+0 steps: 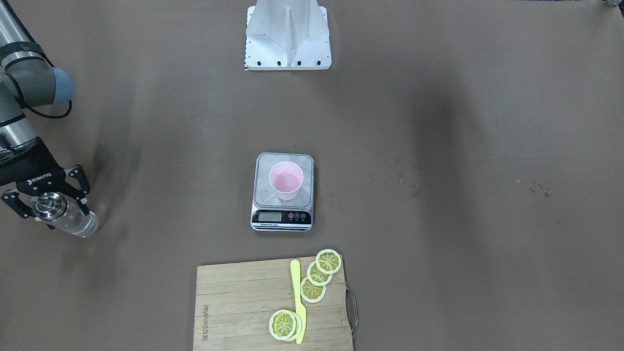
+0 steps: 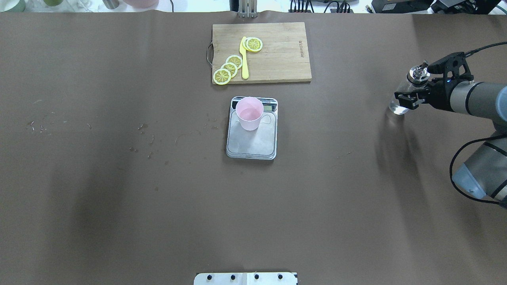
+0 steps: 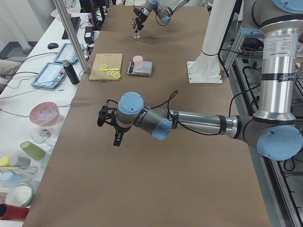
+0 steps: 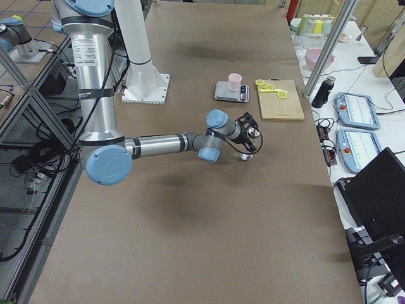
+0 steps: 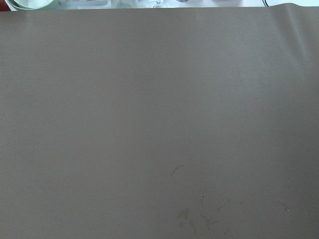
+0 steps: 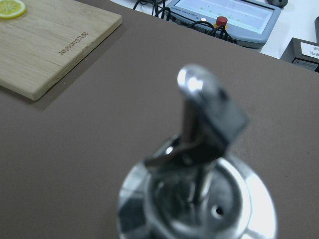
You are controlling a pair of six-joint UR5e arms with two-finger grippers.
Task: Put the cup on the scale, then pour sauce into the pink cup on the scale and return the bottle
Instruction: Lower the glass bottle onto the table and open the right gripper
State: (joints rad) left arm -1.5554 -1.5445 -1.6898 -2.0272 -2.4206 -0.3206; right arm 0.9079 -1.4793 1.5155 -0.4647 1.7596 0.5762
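The pink cup (image 1: 286,180) (image 2: 249,113) stands upright on the scale (image 1: 264,196) (image 2: 253,144) at the table's middle, toward the display end of the platform. Far off on the robot's right, the clear glass bottle (image 1: 75,222) (image 2: 400,103) stands on the table. My right gripper (image 1: 57,213) (image 2: 414,82) is opening around the bottle, its fingers on either side. The right wrist view is filled by the blurred metal pourer cap (image 6: 199,189). The sauce is too clear to make out. My left gripper (image 3: 108,130) hovers over bare table; it is open.
A bamboo cutting board (image 1: 234,302) (image 2: 277,55) with lemon slices (image 2: 229,67) and a yellow knife (image 2: 244,59) lies beyond the scale. The robot's white base plate (image 1: 287,44) sits on the near side. Small stains (image 2: 146,138) mark the table on the left.
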